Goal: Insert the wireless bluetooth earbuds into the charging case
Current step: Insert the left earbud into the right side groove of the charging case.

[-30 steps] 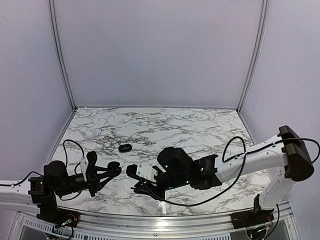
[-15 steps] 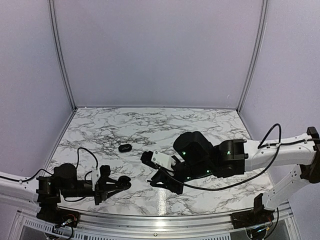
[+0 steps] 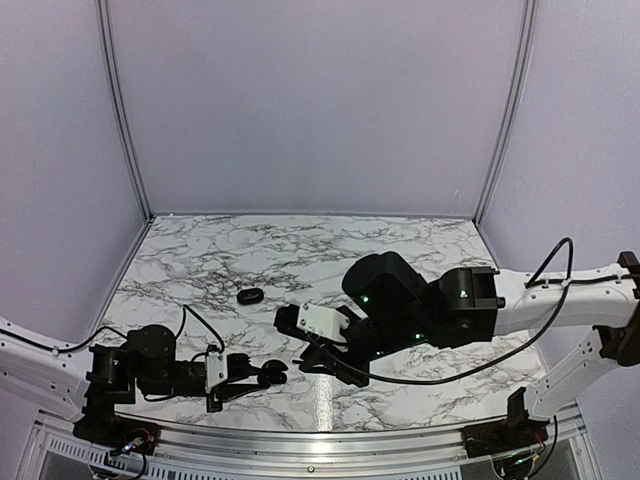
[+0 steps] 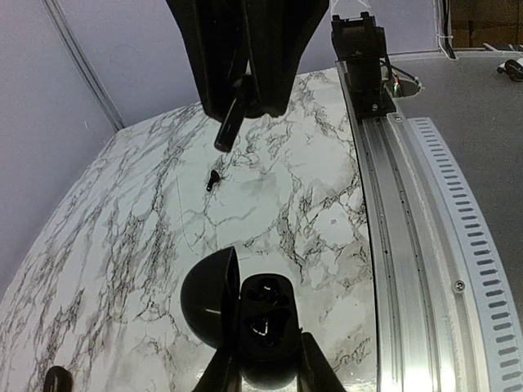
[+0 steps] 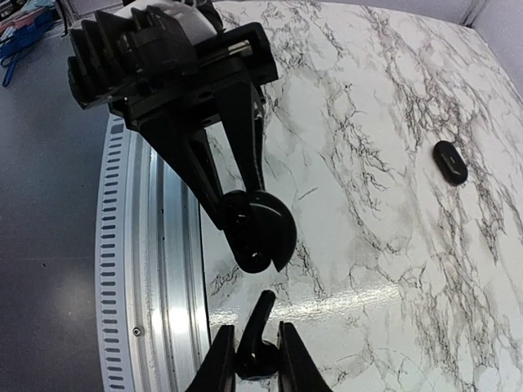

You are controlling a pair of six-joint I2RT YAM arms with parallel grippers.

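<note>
The black charging case (image 4: 263, 325) has its lid (image 4: 207, 296) swung open to the left. My left gripper (image 4: 261, 353) is shut on its base. Its wells are dark and glossy, and I cannot tell whether they hold anything. My right gripper (image 5: 257, 353) is shut on a glossy black earbud (image 5: 258, 343) with its stem pointing at the case (image 5: 260, 233), a short gap away. In the top view the case (image 3: 272, 375) and my right gripper (image 3: 308, 362) face each other near the table's front edge. A tiny black piece (image 4: 214, 177), possibly another earbud, lies on the marble.
A small black oval object (image 3: 251, 296) lies on the marble left of centre, also seen in the right wrist view (image 5: 450, 161). The metal rail (image 3: 330, 440) runs along the near table edge, just beside both grippers. Grey walls enclose the back and sides.
My left gripper has carried the open case rightward and closer to the front edge. My right arm lifted and drew right, then settled with the earbud facing the case.
</note>
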